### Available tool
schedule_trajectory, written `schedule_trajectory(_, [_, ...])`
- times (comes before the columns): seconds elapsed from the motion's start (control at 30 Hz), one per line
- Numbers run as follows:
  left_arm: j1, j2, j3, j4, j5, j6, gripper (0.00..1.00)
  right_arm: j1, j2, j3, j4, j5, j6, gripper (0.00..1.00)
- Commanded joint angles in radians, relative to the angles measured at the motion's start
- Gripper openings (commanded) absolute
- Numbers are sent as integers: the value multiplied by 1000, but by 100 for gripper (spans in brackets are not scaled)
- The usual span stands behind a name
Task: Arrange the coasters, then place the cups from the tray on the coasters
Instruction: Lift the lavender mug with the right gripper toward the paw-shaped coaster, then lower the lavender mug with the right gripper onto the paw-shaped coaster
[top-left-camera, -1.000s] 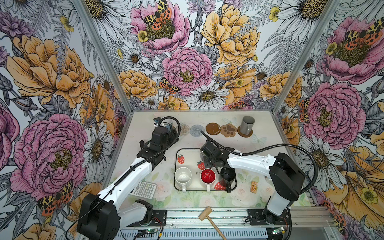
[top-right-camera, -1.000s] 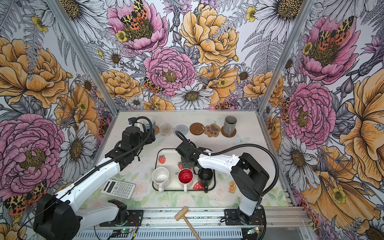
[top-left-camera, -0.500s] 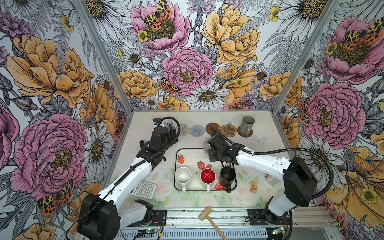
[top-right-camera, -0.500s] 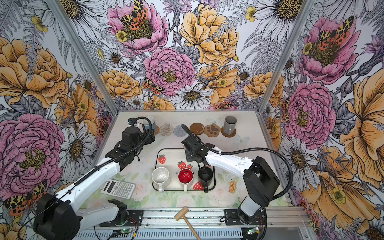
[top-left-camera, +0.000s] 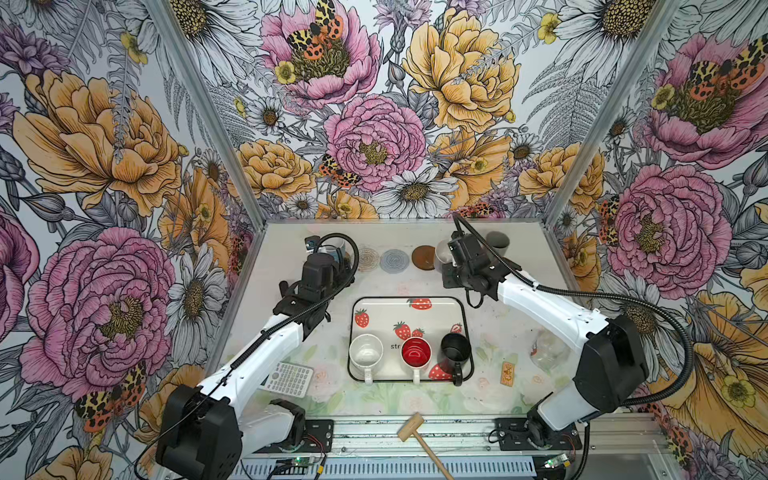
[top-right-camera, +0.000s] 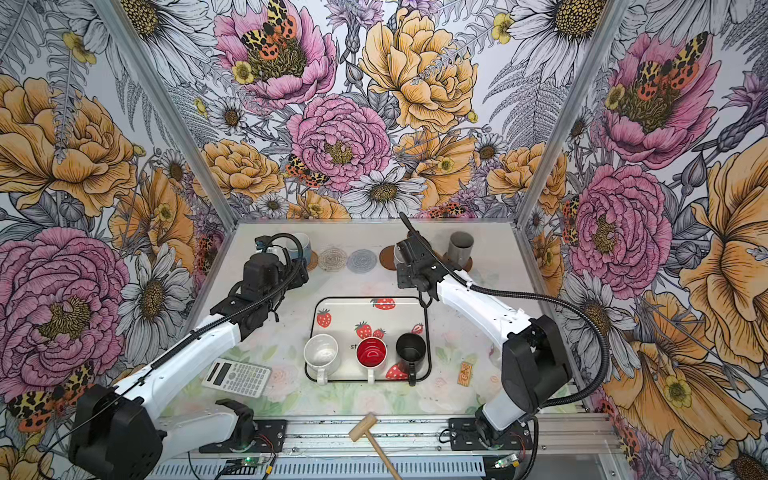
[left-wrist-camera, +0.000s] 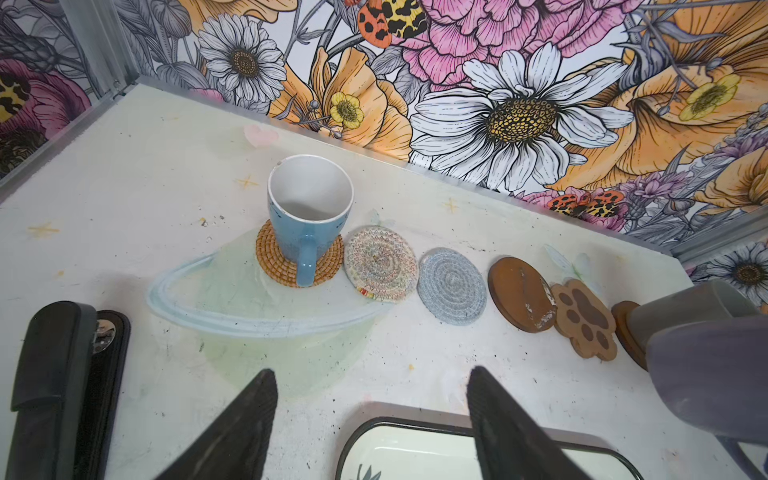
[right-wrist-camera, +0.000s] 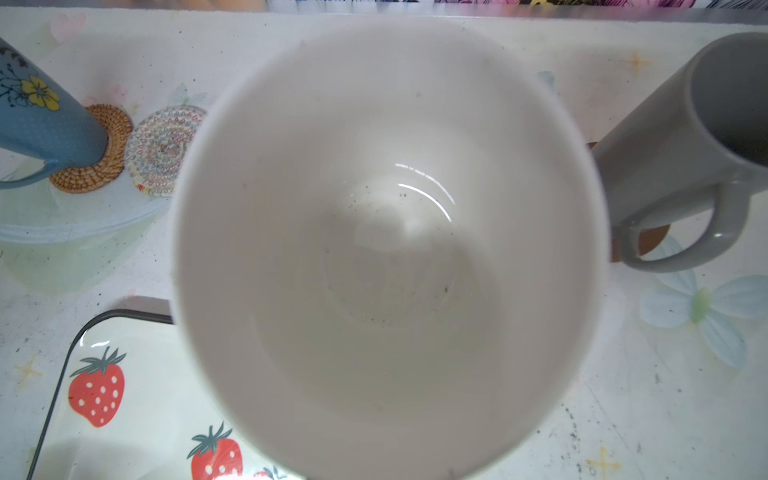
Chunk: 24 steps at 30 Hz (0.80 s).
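My right gripper (top-left-camera: 453, 253) is shut on the lavender cup (left-wrist-camera: 706, 365), whose pale inside fills the right wrist view. It hangs at the back row, about over the paw-shaped coaster (left-wrist-camera: 586, 318); contact cannot be told. The light blue cup (left-wrist-camera: 309, 208) stands on the tan woven coaster (left-wrist-camera: 270, 257). The grey cup (top-left-camera: 497, 241) stands on a brown disc (left-wrist-camera: 621, 324). Bare are the beige coaster (left-wrist-camera: 380, 268), the grey-blue coaster (left-wrist-camera: 452, 285) and a second brown disc (left-wrist-camera: 521, 294). My left gripper (left-wrist-camera: 370, 369) hovers open and empty near the tray's far left corner. On the tray (top-left-camera: 415, 313) stand the white (top-left-camera: 365, 353), red-inside (top-left-camera: 416, 353) and black (top-left-camera: 456, 348) cups.
A grey calculator (top-left-camera: 289, 378) lies front left by the left arm. A small wooden mallet (top-left-camera: 415, 430) rests on the front rail. A little tan tag (top-left-camera: 508, 372) lies right of the tray. Flowered walls close the back and both sides.
My right arm has carried the lavender cup from above the tray back and to the right, up to the coaster row. The left arm has stayed in place.
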Motion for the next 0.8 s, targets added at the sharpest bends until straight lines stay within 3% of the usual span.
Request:
schedule_trajectory(0.0, [11, 12, -15, 41, 12, -9, 73, -39, 9, 72, 35, -15, -43, 0])
schedule_trajectory(0.77, [24, 59, -3, 53, 23, -10, 72, -221, 293, 305, -9, -148, -111, 0])
